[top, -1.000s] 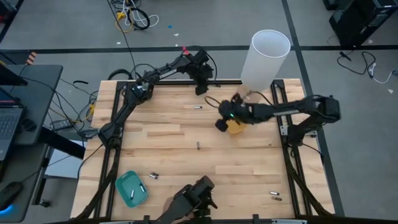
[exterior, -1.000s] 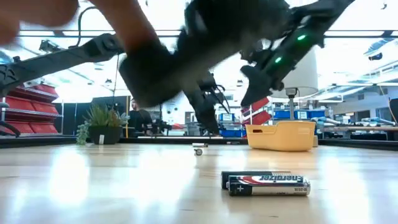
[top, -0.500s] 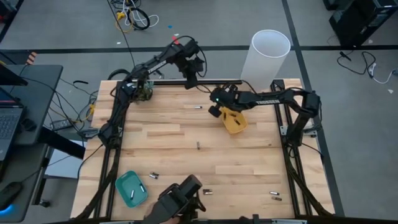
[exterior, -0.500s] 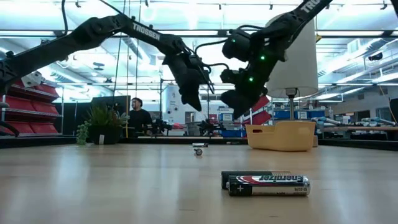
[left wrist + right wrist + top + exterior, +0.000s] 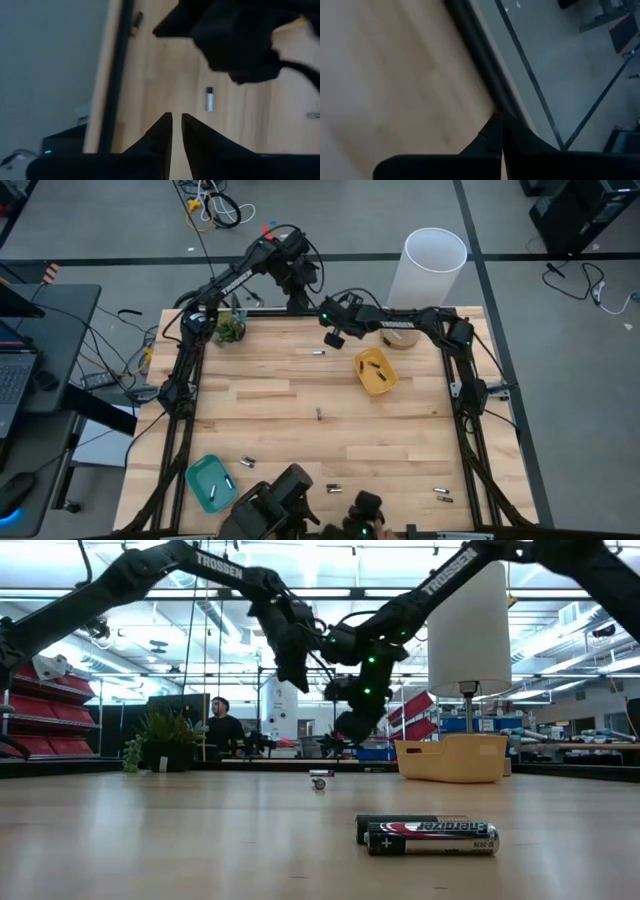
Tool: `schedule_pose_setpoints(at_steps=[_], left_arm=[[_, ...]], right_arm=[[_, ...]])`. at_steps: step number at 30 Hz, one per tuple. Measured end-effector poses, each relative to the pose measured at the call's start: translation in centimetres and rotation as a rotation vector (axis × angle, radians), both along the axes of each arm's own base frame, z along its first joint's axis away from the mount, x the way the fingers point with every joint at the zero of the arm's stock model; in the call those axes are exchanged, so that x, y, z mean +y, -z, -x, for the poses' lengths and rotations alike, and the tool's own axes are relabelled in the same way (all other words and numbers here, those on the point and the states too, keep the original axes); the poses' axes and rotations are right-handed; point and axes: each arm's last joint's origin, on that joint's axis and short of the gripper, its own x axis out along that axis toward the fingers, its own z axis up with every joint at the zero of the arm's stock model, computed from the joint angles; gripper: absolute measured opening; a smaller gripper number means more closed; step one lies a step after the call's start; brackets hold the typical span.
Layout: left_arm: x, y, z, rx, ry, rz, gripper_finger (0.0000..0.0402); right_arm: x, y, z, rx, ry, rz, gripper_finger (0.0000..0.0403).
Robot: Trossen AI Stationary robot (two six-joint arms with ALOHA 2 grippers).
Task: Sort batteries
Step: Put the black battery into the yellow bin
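Several tiny batteries lie flat on the wooden table: one (image 5: 318, 352) near the far edge, one (image 5: 318, 414) mid-table, one (image 5: 247, 463) by the teal tray (image 5: 212, 482), and others at the near edge (image 5: 440, 492). Two of them show large in the low view (image 5: 430, 833). The yellow tray (image 5: 375, 370) holds a few batteries. My left gripper (image 5: 297, 292) hangs shut and empty above the table's far edge. My right gripper (image 5: 335, 335) is shut and empty, raised just left of the yellow tray. In the left wrist view my left gripper (image 5: 176, 125) points down at the wood near a battery (image 5: 209, 99).
A tall white cylinder (image 5: 432, 270) stands at the far right corner and a small green plant (image 5: 230, 328) at the far left corner. Dark objects (image 5: 285, 505) sit at the table's near edge. A person (image 5: 222, 730) stands far off in the room.
My right gripper has drawn away from the yellow tray, going slightly down and toward the table's far left. My left gripper has risen and gone toward the far left, past the far edge. The dark object at the near edge has shifted left.
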Motion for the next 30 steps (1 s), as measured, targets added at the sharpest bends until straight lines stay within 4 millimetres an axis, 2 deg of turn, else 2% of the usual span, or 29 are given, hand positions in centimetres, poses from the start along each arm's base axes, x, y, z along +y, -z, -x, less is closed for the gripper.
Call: schedule_pose_setpoints(at_steps=[4, 10, 13, 17, 23, 30], left_arm=[[0.0, -1.6, 0.7, -0.020, -0.064, -0.051, 0.0053], [-0.1, -2.1, 1.0, -0.005, -0.091, -0.080, 0.0052], [-0.1, -1.8, 1.0, 0.003, -0.088, -0.073, 0.0052], [-0.2, -2.0, 1.1, -0.015, -0.082, -0.060, 0.0052], [0.0, -1.8, 1.2, -0.014, -0.085, -0.055, 0.0052], [0.0, -1.8, 1.1, -0.013, -0.085, -0.058, 0.0052]], right_arm=[[-2.6, -0.4, -0.3, 0.036, 0.015, -0.010, 0.0000], [-5.3, 0.1, -0.1, 0.141, 0.062, -0.084, 0.0000], [-5.7, 0.8, -0.1, 0.195, 0.079, -0.137, 0.0000], [-6.1, 3.0, 0.3, 0.267, 0.114, -0.222, 0.0000], [-7.3, 3.5, 0.9, 0.241, 0.154, -0.282, 0.0000], [-7.1, 3.0, 1.0, 0.187, 0.118, -0.362, 0.0000]])
